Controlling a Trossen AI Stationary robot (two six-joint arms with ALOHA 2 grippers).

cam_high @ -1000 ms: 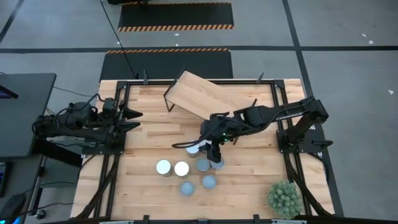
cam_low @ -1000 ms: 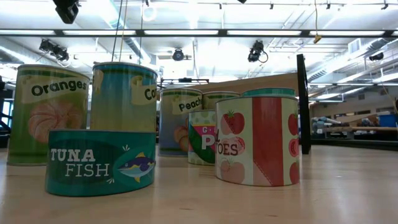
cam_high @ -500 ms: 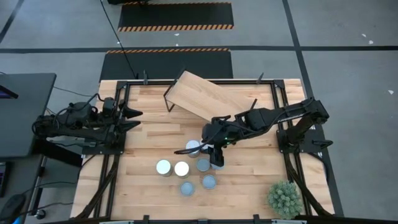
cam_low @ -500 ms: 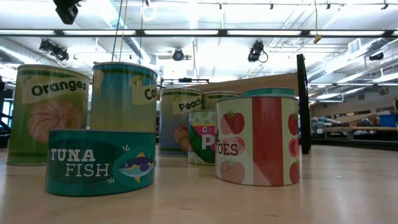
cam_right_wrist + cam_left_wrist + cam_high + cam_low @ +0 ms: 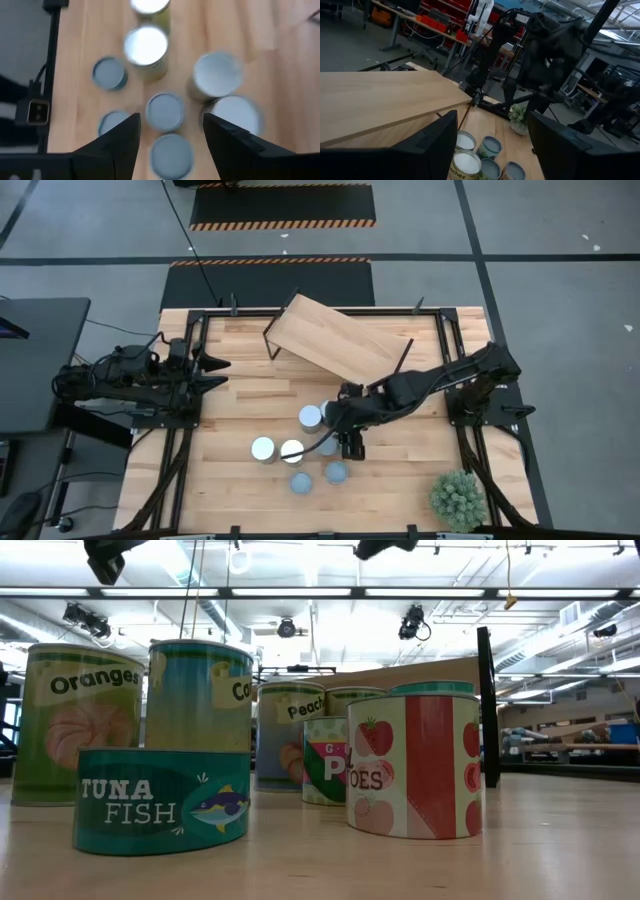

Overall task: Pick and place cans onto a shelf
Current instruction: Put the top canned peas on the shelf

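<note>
**Right claw poised above the can cluster, shelf still bare**

The cans (image 5: 300, 448) stand bunched together on the table (image 5: 230, 410), near its front middle, in front of the shelf (image 5: 335, 338). Packed this close, several nearly touch, which is probably why the right claw (image 5: 351, 442) comes at them from straight above rather than from the side: a level approach would knock neighbours over. In the right wrist view its two dark fingers (image 5: 117, 145) stand apart with nothing between them, and a smaller blue-grey topped can (image 5: 164, 111) lies in the gap below, with another (image 5: 171, 149) close by. Which of the two it is aiming for I cannot tell.

The wider white-topped cans (image 5: 145, 45) sit just beyond, well lit from overhead. From table height the labels show: a flat tuna tin (image 5: 162, 798) in front, an oranges can (image 5: 82, 720) behind it, a tomato can (image 5: 415, 762) to the side.

The shelf sits askew on thin dark legs toward the back of the table, its board empty, so no can appears to have been placed yet.

The left claw (image 5: 212, 371) waits at the left edge of the table, well apart from the cans, fingers (image 5: 432, 145) spread and holding nothing, likely parked to keep clear of the working arm. A spiky green plant (image 5: 458, 498) occupies the front right corner, out of the way.
</note>
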